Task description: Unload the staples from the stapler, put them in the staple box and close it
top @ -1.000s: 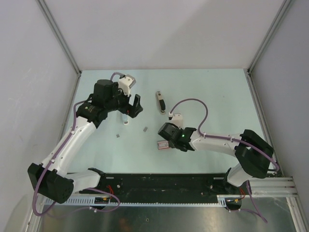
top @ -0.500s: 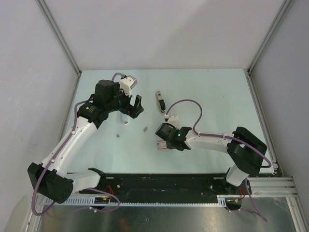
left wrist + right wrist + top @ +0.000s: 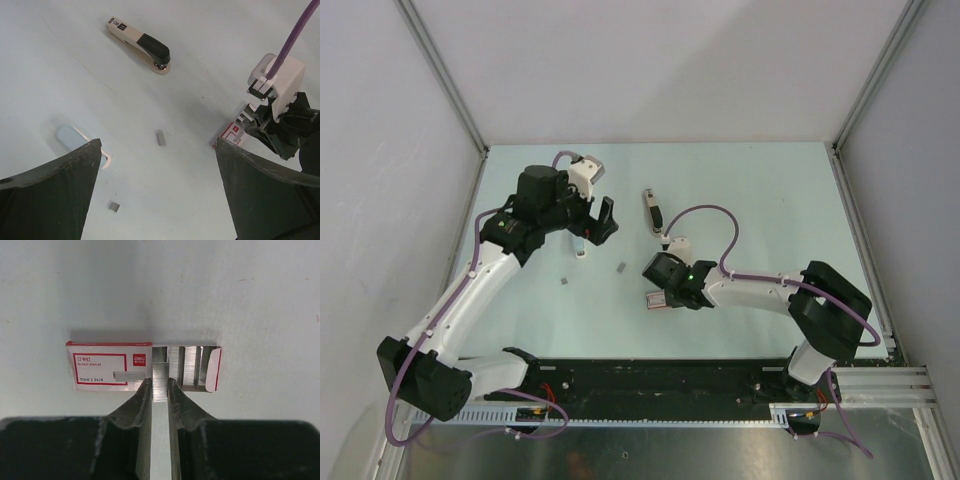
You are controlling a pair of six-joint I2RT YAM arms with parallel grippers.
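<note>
While right gripper (image 3: 160, 386) pinches grey metal staple strip (image 3: 160, 374), strip points lengthwise into open pink-and-white cardboard box (image 3: 102, 371) directly ahead; left gripper (image 3: 157, 150) gapes wide, empty.

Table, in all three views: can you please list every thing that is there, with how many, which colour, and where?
stapler: one, beige with black top, lying at the far middle of the table, apart from both grippers
loose staples: two, grey, on the bare table between stapler and left arm
staple box: one, pink-red and white, near middle, tray slid out with grey strips inside
staple strip: one, grey, held over the box tray
small rounded object: one, light blue and white, beside the left gripper; what it is cannot be told
table: one, pale blue-green
left gripper: one, black, open, above the table
right gripper: one, black, shut on the staple strip
</note>
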